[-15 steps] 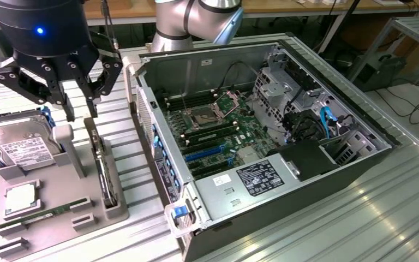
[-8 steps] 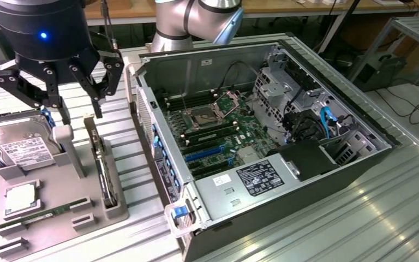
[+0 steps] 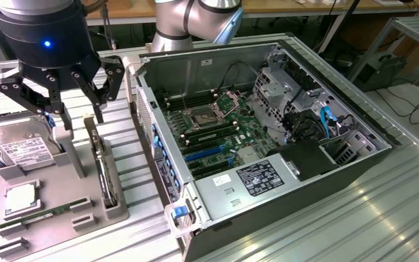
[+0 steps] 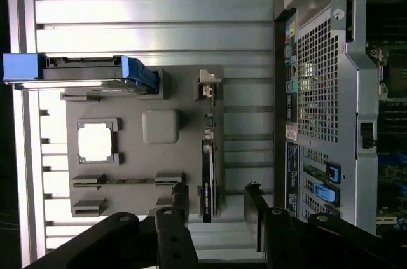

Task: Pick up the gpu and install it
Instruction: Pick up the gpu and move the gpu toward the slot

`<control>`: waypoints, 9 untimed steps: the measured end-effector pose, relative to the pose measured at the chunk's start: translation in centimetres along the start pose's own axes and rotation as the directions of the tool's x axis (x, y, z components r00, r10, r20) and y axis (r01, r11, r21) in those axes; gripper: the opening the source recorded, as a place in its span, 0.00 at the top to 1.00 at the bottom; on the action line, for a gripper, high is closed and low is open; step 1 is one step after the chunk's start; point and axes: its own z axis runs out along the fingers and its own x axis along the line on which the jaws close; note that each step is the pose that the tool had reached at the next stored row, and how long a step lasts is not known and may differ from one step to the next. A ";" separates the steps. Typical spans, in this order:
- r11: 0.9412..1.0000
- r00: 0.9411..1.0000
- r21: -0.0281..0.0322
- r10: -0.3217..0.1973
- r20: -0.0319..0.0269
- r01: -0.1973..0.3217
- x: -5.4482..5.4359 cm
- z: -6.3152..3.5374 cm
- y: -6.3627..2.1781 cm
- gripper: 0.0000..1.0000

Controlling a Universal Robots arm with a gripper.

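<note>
Gripper [image 3: 82, 113], fingers spread wide and holding nothing, hovers over the gpu [image 3: 102, 164], which stands on edge along the grey tray's [image 3: 53, 188] edge nearest the open computer case [image 3: 195, 71].

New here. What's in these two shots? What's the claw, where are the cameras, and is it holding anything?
This is one robot arm ending in a black fingered hand. The exterior view comes from a camera off the arm, looking down on a ribbed metal table. The wrist view comes from a camera on the arm's wrist, looking down past the fingers.

On the table are an open computer case and a grey tray of parts. The tray holds a hard drive, a memory stick, a square processor chip and the graphics card, which stands on its edge.

The hand is open and holds nothing. It hovers above the tray, and in the wrist view the graphics card lines up with the gap between the fingers.
</note>
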 end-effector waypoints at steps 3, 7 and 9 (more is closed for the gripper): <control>1.000 1.000 0.000 0.009 0.000 -0.009 0.0 0.34 -0.02 0.52; 1.000 1.000 0.002 0.012 0.000 -0.012 0.0 1.02 -0.04 0.38; 1.000 1.000 0.005 0.012 0.001 -0.012 0.1 1.38 -0.04 0.38</control>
